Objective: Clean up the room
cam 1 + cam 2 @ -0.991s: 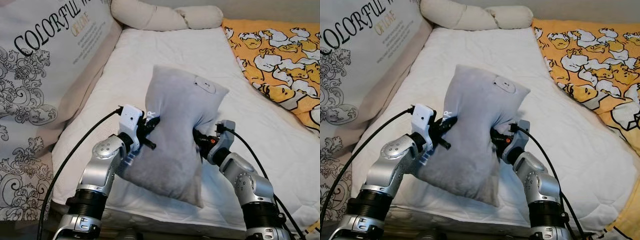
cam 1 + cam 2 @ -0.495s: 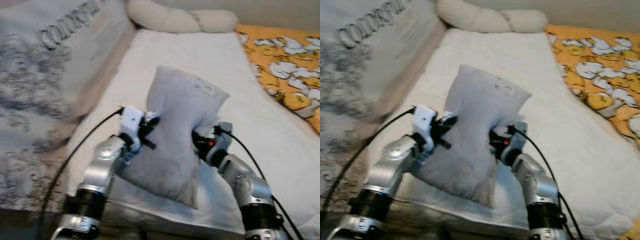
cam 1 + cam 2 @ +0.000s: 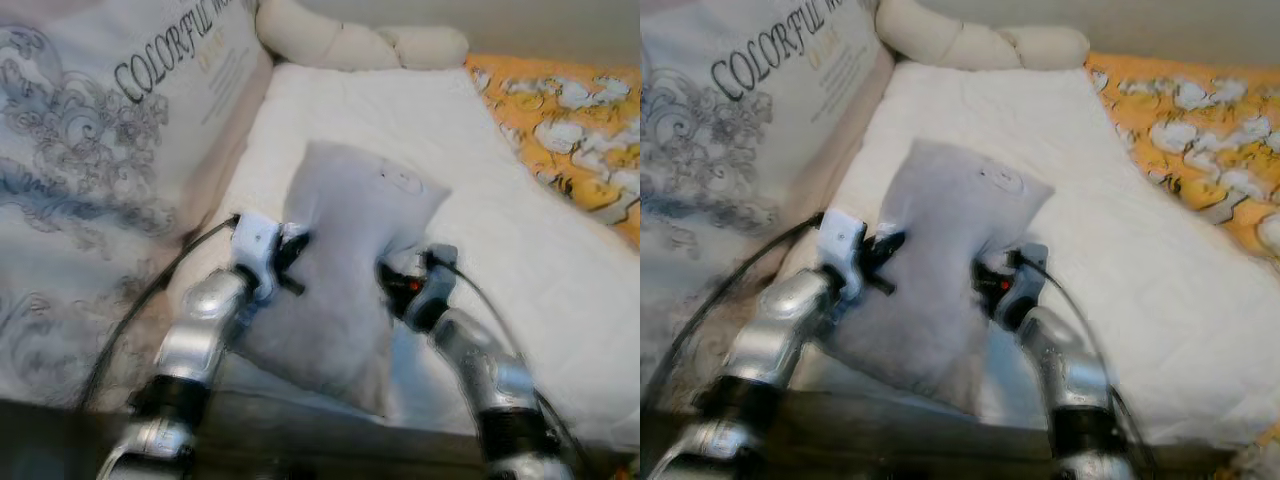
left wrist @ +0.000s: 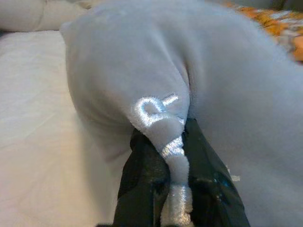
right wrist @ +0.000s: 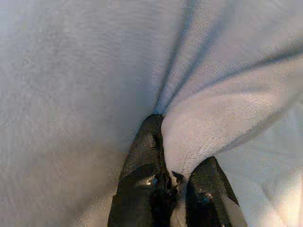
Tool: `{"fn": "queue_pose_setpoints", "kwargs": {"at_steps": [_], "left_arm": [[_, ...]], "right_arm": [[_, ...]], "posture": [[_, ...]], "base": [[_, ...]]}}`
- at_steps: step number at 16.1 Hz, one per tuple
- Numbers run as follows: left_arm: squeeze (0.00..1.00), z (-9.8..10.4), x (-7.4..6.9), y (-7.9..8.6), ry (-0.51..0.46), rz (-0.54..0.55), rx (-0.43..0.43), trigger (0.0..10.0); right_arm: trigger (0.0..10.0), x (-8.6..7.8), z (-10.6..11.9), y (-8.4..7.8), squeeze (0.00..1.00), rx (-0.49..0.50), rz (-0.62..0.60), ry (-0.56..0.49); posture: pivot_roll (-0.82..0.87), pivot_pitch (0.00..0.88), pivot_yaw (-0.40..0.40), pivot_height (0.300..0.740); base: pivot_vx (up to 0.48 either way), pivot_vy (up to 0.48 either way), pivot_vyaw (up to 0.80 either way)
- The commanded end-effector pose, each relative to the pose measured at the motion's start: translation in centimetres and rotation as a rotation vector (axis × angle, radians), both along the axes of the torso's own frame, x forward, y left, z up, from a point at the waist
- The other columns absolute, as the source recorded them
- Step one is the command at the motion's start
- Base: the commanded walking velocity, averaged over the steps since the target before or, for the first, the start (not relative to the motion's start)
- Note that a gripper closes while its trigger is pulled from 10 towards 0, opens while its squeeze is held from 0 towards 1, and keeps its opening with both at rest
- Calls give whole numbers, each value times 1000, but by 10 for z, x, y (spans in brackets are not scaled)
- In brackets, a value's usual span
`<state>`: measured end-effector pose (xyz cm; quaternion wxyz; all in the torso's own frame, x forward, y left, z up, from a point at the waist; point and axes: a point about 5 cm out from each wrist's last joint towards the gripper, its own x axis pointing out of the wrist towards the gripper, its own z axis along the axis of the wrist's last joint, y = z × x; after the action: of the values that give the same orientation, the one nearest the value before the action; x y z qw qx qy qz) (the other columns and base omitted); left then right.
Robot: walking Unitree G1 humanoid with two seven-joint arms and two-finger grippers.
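A grey plush pillow [image 3: 345, 260] hangs upright between my two arms, over the near edge of the white mattress [image 3: 400, 110]. My left gripper [image 3: 292, 252] is shut on the pillow's left side; in the left wrist view its fingers [image 4: 144, 175] pinch a fold of grey fabric [image 4: 161, 123] with white embroidery. My right gripper [image 3: 392, 285] is shut on the pillow's right side, and the right wrist view has its fingers [image 5: 142, 165] clamped on a bunched fold [image 5: 199, 137].
A large patterned cushion with "COLORFUL" lettering [image 3: 110, 150] leans along the bed's left side. A cream knotted bolster [image 3: 350, 45] lies at the head. An orange duck-print blanket [image 3: 570, 120] covers the right side. The bed's dark front edge [image 3: 300, 440] is close below.
The camera has shifted and the picture is blurred; the bed's front edge now shows. Both grippers keep their hold on the pillow, and have moved along with it.
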<state>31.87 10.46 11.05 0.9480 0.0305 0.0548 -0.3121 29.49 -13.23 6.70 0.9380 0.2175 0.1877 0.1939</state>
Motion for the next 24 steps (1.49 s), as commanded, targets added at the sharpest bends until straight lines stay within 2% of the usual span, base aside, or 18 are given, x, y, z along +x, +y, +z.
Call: {"fn": "queue_pose_setpoints", "kwargs": {"at_steps": [1,4,11,21,24], "left_arm": [[0,7,3,-2,-33,-20,13,10000],[0,8,5,-1,-51,15,41,10000],[0,10,10,3,-34,37,-9,10000],[0,11,12,5,-29,37,-8,10000],[0,11,13,6,-30,31,0,10000]], "right_arm": [[10000,4,11,13,0,27,30,-52],[10000,4,11,13,0,24,20,-49],[10000,4,11,13,0,22,24,-47],[10000,6,11,20,0,2,61,-58],[10000,6,10,21,0,25,42,-47]], "posture": [[37,0,29,740],[37,0,30,740],[38,0,23,740],[48,0,24,740],[47,0,31,740]], "base": [[0,382,0],[0,123,0],[0,0,0],[285,0,80],[301,0,0]]}}
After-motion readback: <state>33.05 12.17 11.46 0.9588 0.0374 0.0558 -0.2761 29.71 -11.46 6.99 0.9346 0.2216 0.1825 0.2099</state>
